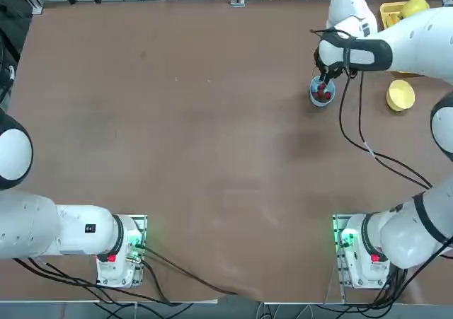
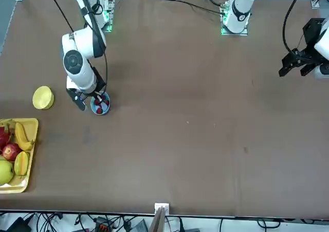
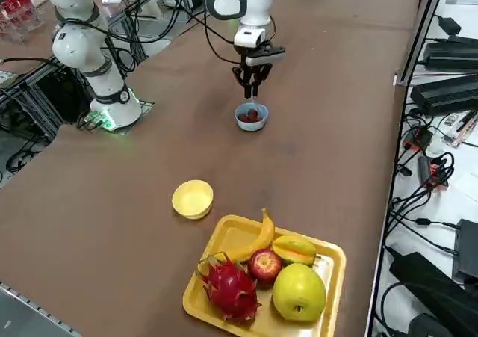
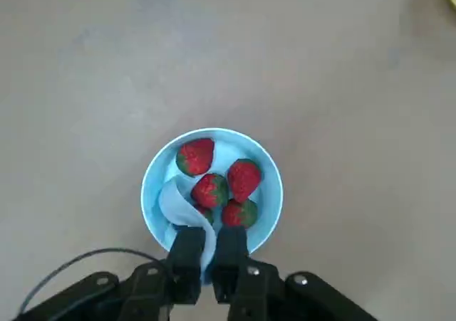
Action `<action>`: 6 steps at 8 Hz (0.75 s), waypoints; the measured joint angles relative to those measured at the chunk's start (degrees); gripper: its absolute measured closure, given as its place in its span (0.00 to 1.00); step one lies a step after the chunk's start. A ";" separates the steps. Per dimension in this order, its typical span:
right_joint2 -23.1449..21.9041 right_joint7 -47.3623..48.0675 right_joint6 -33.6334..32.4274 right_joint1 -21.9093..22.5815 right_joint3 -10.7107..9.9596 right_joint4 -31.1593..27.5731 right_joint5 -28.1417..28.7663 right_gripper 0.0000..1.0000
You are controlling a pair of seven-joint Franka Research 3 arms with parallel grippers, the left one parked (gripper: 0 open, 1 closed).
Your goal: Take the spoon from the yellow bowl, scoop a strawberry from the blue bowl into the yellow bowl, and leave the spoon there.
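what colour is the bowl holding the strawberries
Light blue, clearest in the right wrist view.

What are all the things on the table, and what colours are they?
blue bowl: one, light blue, under the working arm's hand.
strawberries: about five, red, inside the blue bowl.
spoon: one, pale blue, its scoop down in the blue bowl among the berries.
yellow bowl: one, bright yellow, between the blue bowl and the fruit tray.
fruit tray: one, yellow, at the table's edge, holding a banana, an apple, a dragon fruit and more fruit.
table: one, brown.
right gripper: one, black, over the blue bowl, shut on the spoon's handle.
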 joint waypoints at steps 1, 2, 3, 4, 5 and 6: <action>0.14 0.00 -2.41 0.40 0.03 0.85 -0.99 0.89; 0.76 0.01 -4.92 0.93 0.03 2.03 -1.73 0.89; 1.93 0.02 -6.70 1.47 0.03 3.72 -2.41 0.89; 3.23 0.20 -8.39 2.07 0.05 5.60 -3.04 0.89; 4.43 0.50 -9.67 2.64 0.05 7.32 -3.43 0.89; 5.55 0.64 -11.28 3.15 0.05 8.96 -4.19 0.89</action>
